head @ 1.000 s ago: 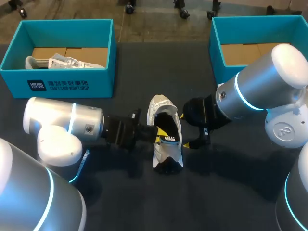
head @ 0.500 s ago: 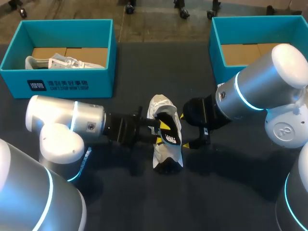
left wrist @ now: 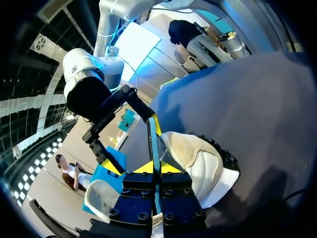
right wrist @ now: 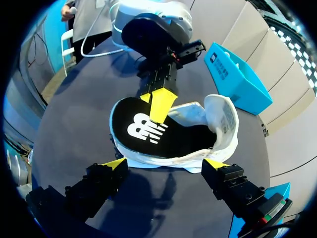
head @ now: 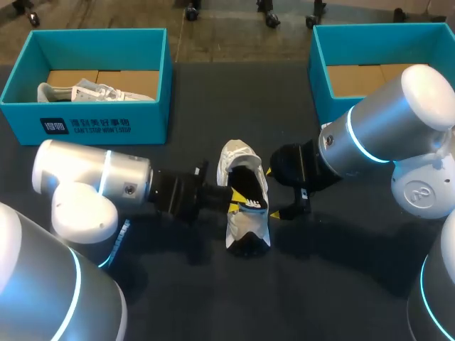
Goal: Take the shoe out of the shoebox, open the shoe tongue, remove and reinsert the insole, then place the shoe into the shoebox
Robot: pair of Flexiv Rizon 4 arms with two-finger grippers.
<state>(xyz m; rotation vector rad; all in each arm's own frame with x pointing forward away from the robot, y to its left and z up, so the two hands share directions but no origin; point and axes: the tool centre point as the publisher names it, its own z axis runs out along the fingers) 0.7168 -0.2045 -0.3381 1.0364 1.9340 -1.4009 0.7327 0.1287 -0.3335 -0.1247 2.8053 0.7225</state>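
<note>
Black flat insole (head: pixel 249 195) with a white logo is clamped at its edge between the closed yellow fingertips of the left gripper (head: pixel 233 200). In the left wrist view the insole (left wrist: pixel 153 144) shows as a thin strip pinched in that gripper (left wrist: pixel 154 168). One end of the insole (right wrist: pixel 143 126) stands out over the rim of the white fabric shoe (head: pixel 242 224). The shoe lies on the dark table (head: pixel 213 298) at the centre of the frame, outside both boxes. The right gripper (head: pixel 274 192) sits just right of the shoe, its fingers spread wide and holding nothing (right wrist: pixel 166 163). One teal cardboard shoebox (head: pixel 92 124) at upper left holds a second white shoe (head: pixel 92 91). Another teal shoebox (head: pixel 318 71) stands at upper right.
</note>
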